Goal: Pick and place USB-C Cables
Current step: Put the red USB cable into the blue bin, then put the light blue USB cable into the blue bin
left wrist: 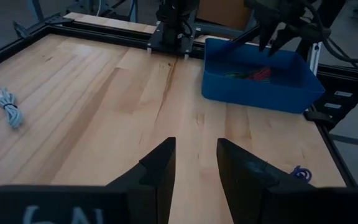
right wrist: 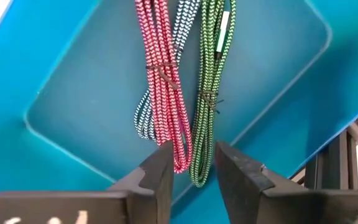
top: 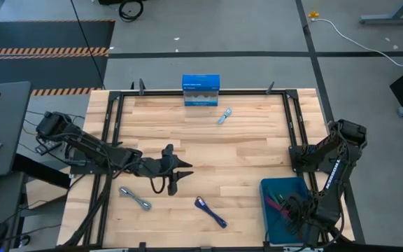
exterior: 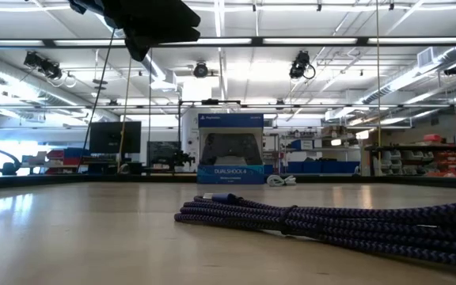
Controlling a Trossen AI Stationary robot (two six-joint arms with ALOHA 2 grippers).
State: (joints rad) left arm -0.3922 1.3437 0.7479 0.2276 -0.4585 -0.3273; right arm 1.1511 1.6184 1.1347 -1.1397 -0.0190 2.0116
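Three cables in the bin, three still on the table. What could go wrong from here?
1. The right tool hangs open low over the bin, its fingers beside the red cable and green cable; lifting away could snag one.
2. The grey cable and navy cable lie near the table's front edge; a poor grasp by the left tool might push one off.

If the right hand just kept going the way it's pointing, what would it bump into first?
Probably the red cable and green cable lying in the blue bin, right ahead of the right hand; depth is unclear.
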